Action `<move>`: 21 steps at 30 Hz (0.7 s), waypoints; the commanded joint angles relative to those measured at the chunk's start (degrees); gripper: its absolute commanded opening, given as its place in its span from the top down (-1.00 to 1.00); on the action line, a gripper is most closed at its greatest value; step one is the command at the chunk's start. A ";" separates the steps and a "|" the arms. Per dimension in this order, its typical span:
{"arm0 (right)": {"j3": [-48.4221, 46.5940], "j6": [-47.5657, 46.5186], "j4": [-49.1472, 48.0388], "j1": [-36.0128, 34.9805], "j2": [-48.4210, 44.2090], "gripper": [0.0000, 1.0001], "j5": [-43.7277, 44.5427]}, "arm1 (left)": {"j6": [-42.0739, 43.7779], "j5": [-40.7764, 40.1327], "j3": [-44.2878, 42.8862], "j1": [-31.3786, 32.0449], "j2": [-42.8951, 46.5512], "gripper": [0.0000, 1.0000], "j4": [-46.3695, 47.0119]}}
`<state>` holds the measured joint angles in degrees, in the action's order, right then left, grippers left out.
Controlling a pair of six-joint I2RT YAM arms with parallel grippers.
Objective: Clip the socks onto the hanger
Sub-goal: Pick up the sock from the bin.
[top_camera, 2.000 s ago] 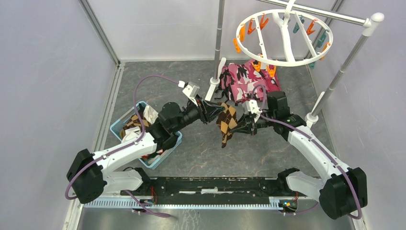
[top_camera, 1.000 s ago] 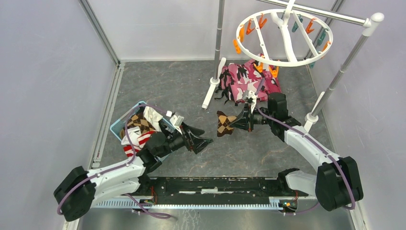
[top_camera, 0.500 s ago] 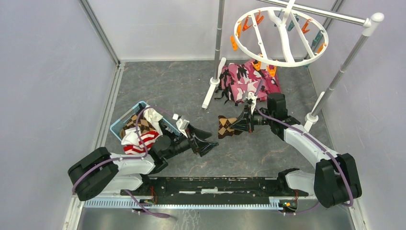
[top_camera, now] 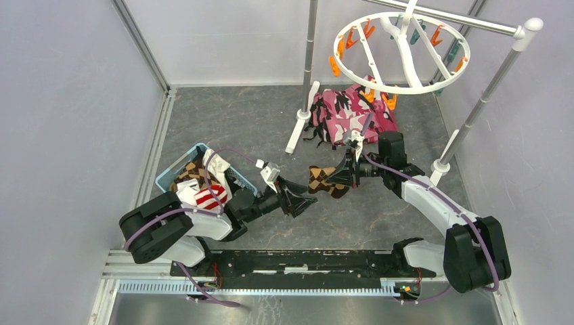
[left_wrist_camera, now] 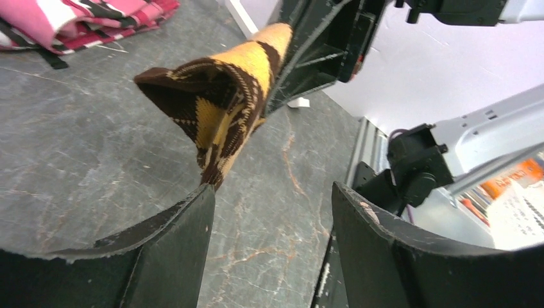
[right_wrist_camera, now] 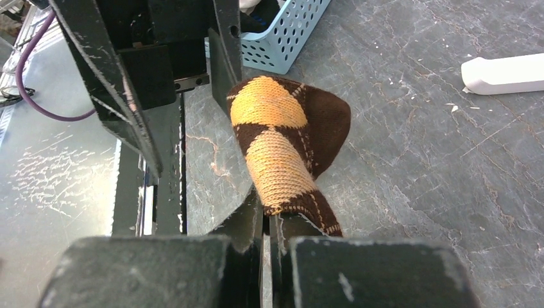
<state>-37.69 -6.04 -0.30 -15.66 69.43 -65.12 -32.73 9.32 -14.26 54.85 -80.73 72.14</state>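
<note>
Right gripper, jaws pressed together, pinches one end of the brown-and-yellow argyle knit sock, held mid-table. Left gripper stands spread at the sock's free end; contact cannot be confirmed. Judged step: second grip. Next: close there, then carry to the round white plastic hanger, well apart.
</note>
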 commanded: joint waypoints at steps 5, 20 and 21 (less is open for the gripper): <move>-2.93 -2.63 0.15 0.15 0.09 1.00 -3.33 | 9.29 -6.22 -3.36 0.26 0.23 -0.46 -3.88; -3.78 -5.49 3.91 0.21 0.19 1.00 -3.80 | 6.39 2.03 -7.84 0.26 -4.34 0.71 -4.66; -3.92 -6.00 4.31 0.20 0.09 0.99 -3.67 | 5.55 2.17 -7.48 0.26 -4.50 0.84 -3.77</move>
<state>-38.61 -9.54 3.33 -15.64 69.49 -67.29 -25.32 8.91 -20.45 54.87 -84.01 63.42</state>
